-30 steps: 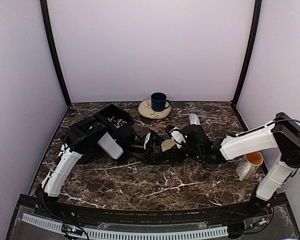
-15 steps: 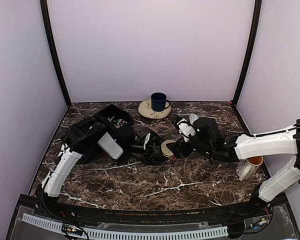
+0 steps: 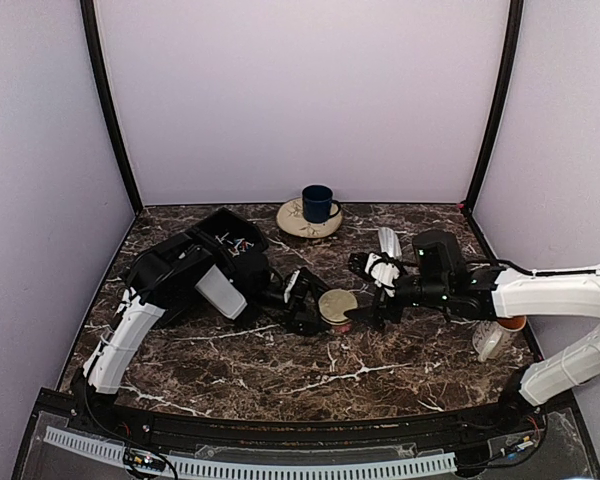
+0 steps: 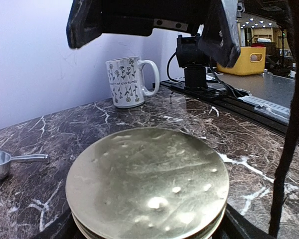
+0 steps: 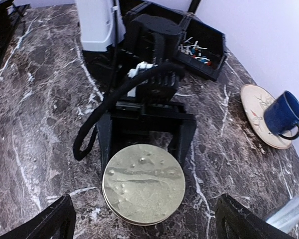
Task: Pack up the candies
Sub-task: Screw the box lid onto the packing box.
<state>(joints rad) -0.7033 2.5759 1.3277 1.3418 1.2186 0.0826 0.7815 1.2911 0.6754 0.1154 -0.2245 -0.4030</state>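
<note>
At the left rear of the table you find the black tray. The candies lie inside it as small coloured pieces and thin pale sticks, too small to count. Just right of the tray, the left pincer reaches toward the centre of the table. Its two fingers press against opposite sides of the gold-lidded jar, so treat this pincer as grasping the jar. The jar stands upright on the table. Behind it, near the back wall, a blue cup sits on a patterned plate. Right of the jar, the right pincer faces it with its jaws spread wide, released and holding nothing. A metal scoop lies just behind this pincer. At the far right, a white mug stands beside the right arm.
</note>
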